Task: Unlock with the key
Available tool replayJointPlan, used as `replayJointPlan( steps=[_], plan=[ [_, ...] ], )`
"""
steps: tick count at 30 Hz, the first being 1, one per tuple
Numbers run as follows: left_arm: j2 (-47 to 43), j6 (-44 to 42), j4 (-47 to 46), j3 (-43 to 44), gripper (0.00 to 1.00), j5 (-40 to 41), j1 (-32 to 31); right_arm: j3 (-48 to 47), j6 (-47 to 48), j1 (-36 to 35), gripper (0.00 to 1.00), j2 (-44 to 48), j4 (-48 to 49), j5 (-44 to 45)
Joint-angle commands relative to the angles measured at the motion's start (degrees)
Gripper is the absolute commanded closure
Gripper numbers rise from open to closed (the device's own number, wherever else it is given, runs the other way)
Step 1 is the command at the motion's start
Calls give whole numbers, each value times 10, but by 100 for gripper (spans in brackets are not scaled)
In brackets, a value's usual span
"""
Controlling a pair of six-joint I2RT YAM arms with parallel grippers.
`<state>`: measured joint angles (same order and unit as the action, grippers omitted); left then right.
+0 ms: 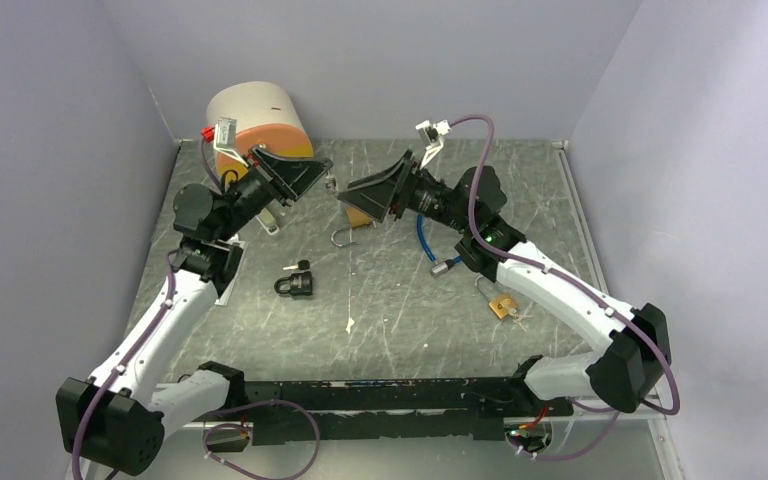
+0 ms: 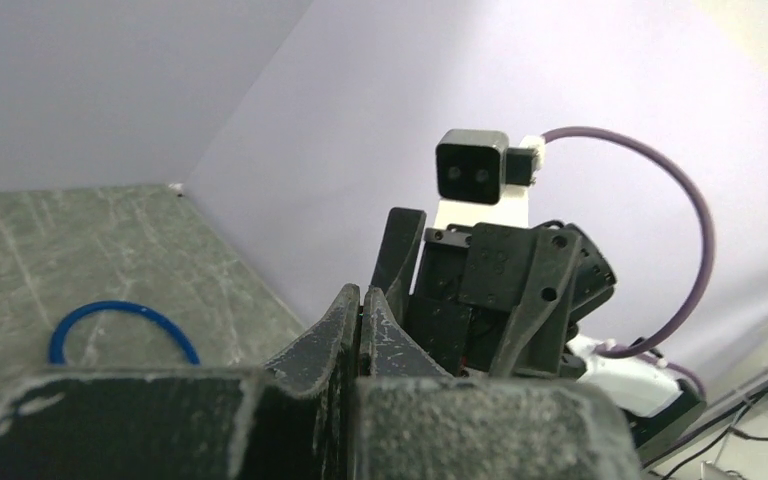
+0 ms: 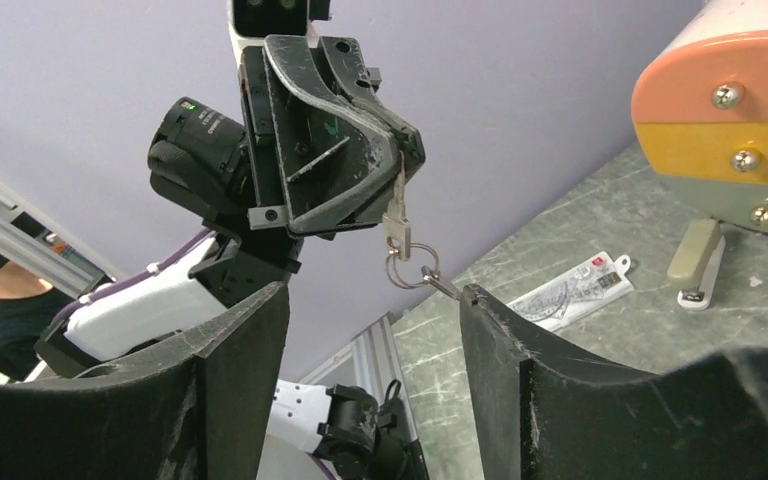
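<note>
My left gripper [image 1: 328,183] is raised above the table and shut on a small silver key [image 3: 396,212]. A key ring [image 3: 403,268] hangs from the key, and a second key [image 3: 441,284] hangs from the ring. In the left wrist view the fingers [image 2: 345,312] press together and hide the key. My right gripper [image 3: 375,295] faces the left one from close by, open, with nothing between its fingers [image 3: 480,320]; the hanging second key touches the tip of one finger. A brass padlock [image 1: 359,216] with a silver shackle [image 1: 342,238] lies just below the right gripper [image 1: 352,196].
A black padlock [image 1: 297,283] lies mid-table. A blue cable lock [image 1: 424,240] and a small brass padlock with keys [image 1: 502,305] lie near the right arm. At the back left are a striped cylinder [image 1: 260,118], a stapler [image 3: 695,265] and a packaged ruler [image 3: 575,290].
</note>
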<state>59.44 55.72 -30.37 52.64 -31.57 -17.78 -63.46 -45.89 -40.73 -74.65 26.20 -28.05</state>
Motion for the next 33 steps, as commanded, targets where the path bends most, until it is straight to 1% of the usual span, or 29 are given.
replayJointPlan(
  steps=[1, 3, 6, 8, 13, 16, 18, 19, 21, 24, 26, 33],
  plan=[
    [3, 101, -124, -16, 97, 18, -1, -13, 1, 3, 37, 6, 44, -2],
    [7, 111, -137, -14, 97, 11, -1, 2, -28, 2, 43, -1, 89, -5],
    [14, 124, -140, -9, 97, 2, -1, 0, -52, 2, 49, -14, 123, -6],
    [16, 128, -148, -11, 98, 2, -1, -11, -54, 2, 52, -22, 133, -10],
    [21, 137, -156, -14, 97, 2, -1, -40, -66, 3, 54, -51, 141, -16],
    [24, 140, -161, -13, 98, -4, -1, -43, -76, 3, 59, -61, 153, -16],
    [22, 139, -163, -17, 98, -5, -1, -44, -78, 2, 65, -64, 162, -17],
    [20, 139, -161, -20, 98, -3, -1, -43, -79, 2, 66, -65, 164, -16],
    [16, 138, -162, -26, 97, 2, -1, -42, -81, 2, 64, -65, 170, -16],
    [15, 139, -163, -30, 97, 2, -1, -38, -83, 3, 56, -64, 177, -13],
    [14, 140, -162, -31, 97, 3, -1, -38, -86, 2, 55, -66, 182, -14],
    [11, 142, -163, -35, 97, 8, -1, -46, -113, 2, 78, -86, 203, -35]
  ],
)
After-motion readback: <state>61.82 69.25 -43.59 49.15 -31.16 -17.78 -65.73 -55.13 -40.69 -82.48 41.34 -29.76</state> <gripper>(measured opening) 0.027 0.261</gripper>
